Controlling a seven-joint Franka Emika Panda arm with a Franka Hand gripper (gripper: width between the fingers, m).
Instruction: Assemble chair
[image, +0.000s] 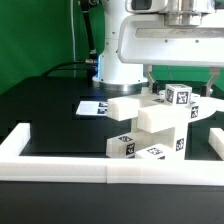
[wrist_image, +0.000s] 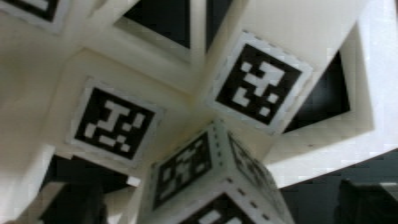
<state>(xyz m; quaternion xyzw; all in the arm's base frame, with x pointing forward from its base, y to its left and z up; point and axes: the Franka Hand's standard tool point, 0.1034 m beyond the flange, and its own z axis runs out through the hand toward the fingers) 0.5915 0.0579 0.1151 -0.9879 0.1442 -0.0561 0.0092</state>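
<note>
The chair (image: 150, 125) is a blocky stack of white parts with black-and-white tags, right of centre in the exterior view. A tagged cube-like part (image: 178, 96) sits at its top, a plain slab (image: 125, 107) juts toward the exterior view's left, and tagged blocks (image: 122, 146) lie at its foot. My gripper (image: 182, 84) hangs just above the top part, open, its dark fingers wide apart on either side and touching nothing. In the wrist view the tagged white parts (wrist_image: 169, 120) fill the picture at very close range.
The marker board (image: 95, 106) lies flat on the black table behind the stack. A low white border wall (image: 60, 165) runs along the front and the exterior view's left, with another stretch (image: 215, 145) at the right. The robot's base (image: 118, 62) stands behind.
</note>
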